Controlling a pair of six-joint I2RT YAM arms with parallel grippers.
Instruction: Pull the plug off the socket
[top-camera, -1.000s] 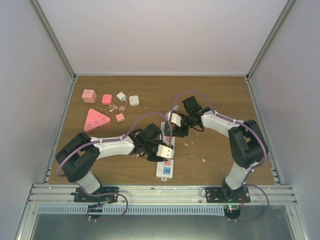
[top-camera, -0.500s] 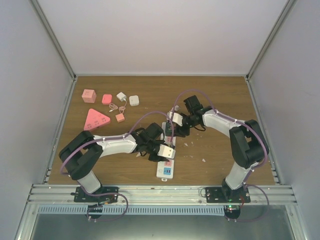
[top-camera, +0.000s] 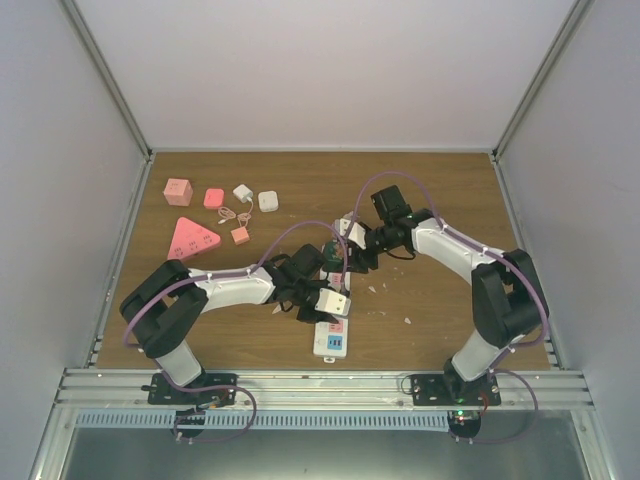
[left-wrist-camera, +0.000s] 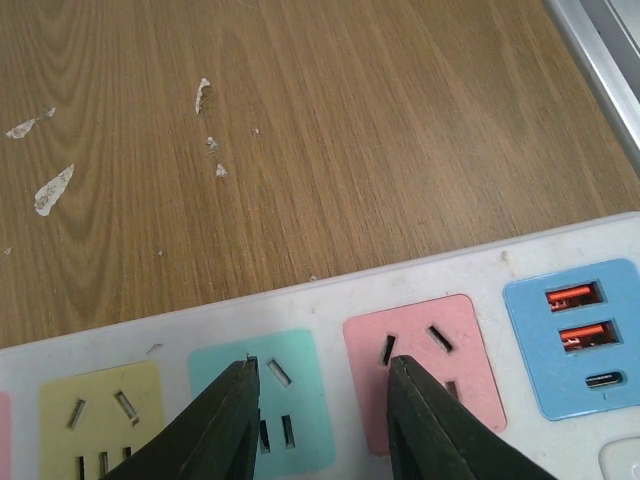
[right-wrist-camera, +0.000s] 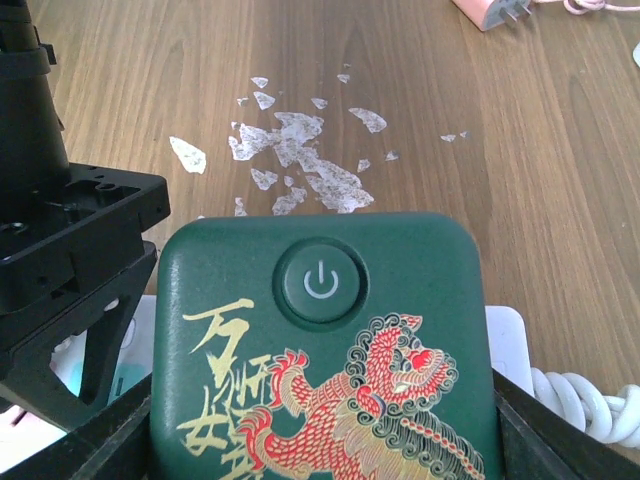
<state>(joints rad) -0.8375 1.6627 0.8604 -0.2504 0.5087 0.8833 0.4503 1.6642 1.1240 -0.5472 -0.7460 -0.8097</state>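
Note:
The socket (top-camera: 330, 338) is a long white strip with pastel outlet faces, lying near the table's front middle. My left gripper (left-wrist-camera: 320, 372) is open and rests on its face, one finger (left-wrist-camera: 225, 420) over the green outlet (left-wrist-camera: 290, 400) and the other over the pink outlet (left-wrist-camera: 440, 350), with nothing between them. The plug (right-wrist-camera: 320, 340) is a dark green square block with a power button and a red-and-gold lion. My right gripper (right-wrist-camera: 320, 440) is shut on its sides, over the socket's far end (right-wrist-camera: 505, 335). Its prongs are hidden. In the top view the plug (top-camera: 333, 250) sits between both grippers.
A pink triangle (top-camera: 192, 241), a pink cube (top-camera: 178, 191), small white adapters (top-camera: 268, 201) and a small pink plug (right-wrist-camera: 490, 12) lie at the back left. White flakes (right-wrist-camera: 300, 150) litter the wood. The socket's coiled cord (right-wrist-camera: 590, 410) lies to the right. A metal rail (left-wrist-camera: 600, 50) edges the table.
My right arm has risen, lifting the green plug up off the strip. My left gripper's jaws have narrowed a little while staying on the socket.

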